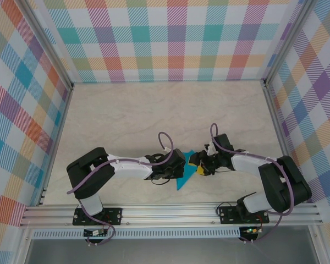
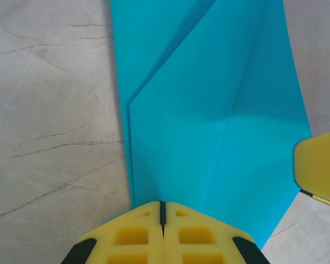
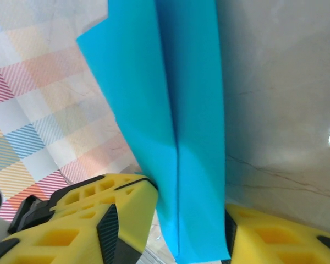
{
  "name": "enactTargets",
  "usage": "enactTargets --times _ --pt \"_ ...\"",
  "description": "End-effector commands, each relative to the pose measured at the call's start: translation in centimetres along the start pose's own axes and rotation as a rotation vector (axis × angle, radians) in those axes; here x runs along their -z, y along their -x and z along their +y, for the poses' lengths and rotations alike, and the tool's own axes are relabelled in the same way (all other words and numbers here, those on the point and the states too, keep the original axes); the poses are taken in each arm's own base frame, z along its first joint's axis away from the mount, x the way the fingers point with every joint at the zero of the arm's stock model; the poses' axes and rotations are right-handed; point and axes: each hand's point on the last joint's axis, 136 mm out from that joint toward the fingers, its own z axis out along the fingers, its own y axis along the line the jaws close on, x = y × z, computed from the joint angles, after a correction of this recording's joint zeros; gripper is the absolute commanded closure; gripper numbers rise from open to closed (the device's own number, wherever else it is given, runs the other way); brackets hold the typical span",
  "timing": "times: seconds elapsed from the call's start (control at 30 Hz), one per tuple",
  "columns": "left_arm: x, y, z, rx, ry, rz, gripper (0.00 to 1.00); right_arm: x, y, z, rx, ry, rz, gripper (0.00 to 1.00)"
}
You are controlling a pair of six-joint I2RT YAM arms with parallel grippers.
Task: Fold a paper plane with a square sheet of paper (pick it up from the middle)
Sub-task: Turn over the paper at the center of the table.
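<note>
The teal-blue paper plane (image 1: pixel 185 177) is a pointed, kite-shaped fold of the sheet lying on the marble table between the two arms. In the left wrist view its layered flaps and creases (image 2: pixel 209 110) spread out ahead of my left gripper (image 2: pixel 162 208), whose yellow jaws are shut tight with their tips on the paper's near end. My right gripper (image 3: pixel 190 198) straddles a raised, creased part of the paper (image 3: pixel 170 99), and each finger touches one side of it. One right finger (image 2: pixel 319 170) shows at the paper's right edge. From above, the left gripper (image 1: pixel 175 166) and the right gripper (image 1: pixel 200 167) meet over the paper.
Plaid walls (image 1: pixel 165 38) enclose the table on three sides. An aluminium rail (image 1: pixel 170 212) runs along the near edge by the arm bases. Open marble tabletop (image 1: pixel 165 115) stretches behind the grippers.
</note>
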Motion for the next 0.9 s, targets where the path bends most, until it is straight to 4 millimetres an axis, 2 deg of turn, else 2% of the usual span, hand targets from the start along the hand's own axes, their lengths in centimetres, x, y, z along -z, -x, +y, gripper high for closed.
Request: enactTargets --times 0.0,0.47,0.87 --pt "0.4 0.6 0.4 0.065 -0.034 -0.016 1.00 0.4 -0.2 1.4 0.044 0.055 -0.003 0.46" --pt "0.1 0.6 1.4 0.157 -0.076 -0.017 1.00 -1.5 0.7 1.8 0.042 0.048 0.012 0.48" --pt "-0.1 0.7 1.4 0.255 -0.127 -0.043 1.00 -2.8 1.2 2.7 0.088 0.037 0.017 0.64"
